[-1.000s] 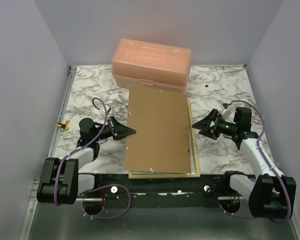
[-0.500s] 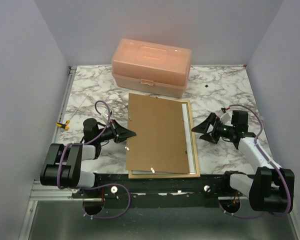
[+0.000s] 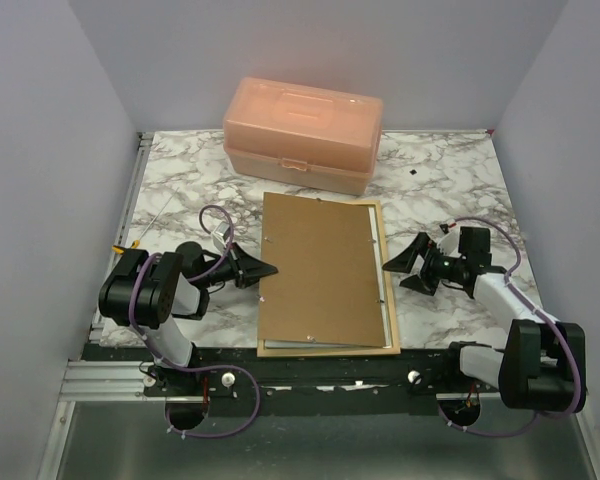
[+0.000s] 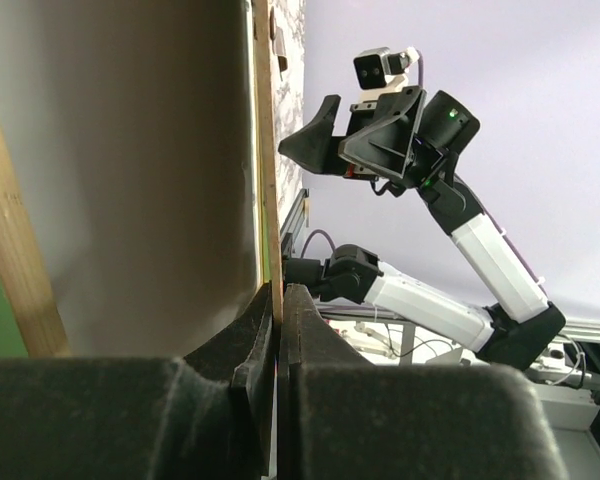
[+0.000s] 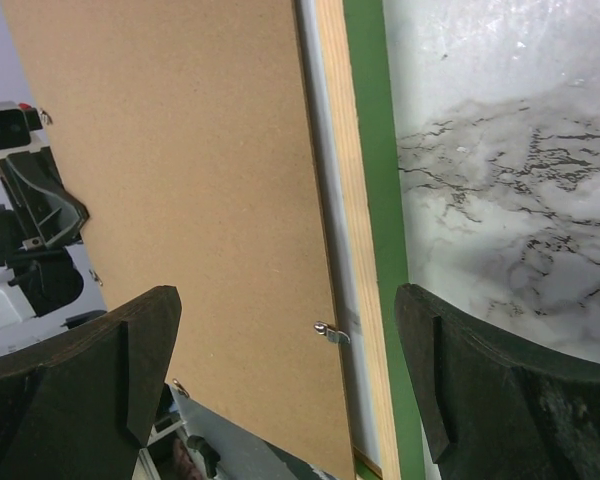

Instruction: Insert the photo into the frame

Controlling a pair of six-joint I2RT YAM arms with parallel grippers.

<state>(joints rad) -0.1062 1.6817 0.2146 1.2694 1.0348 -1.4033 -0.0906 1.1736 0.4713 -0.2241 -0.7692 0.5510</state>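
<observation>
- Photo lies out of my sight, just right of my left gripper [image 4: 278,297], presumably under the backing board [image 3: 320,270], whose left edge those jaws look clamped on.
- Beneath that board the frame [image 5: 365,150] sits face-down; a pale strip [image 5: 318,150] may be the photo's border.
- My right gripper [image 5: 280,300], jaws wide apart, hovers just right of the frame.
- I judge the photo light, floppy, slick: lift it by a border.

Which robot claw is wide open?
The right gripper, by the right edge of the frame: its fingers stand far apart. The left gripper has its fingers pressed together at the left edge of the brown board.
</observation>
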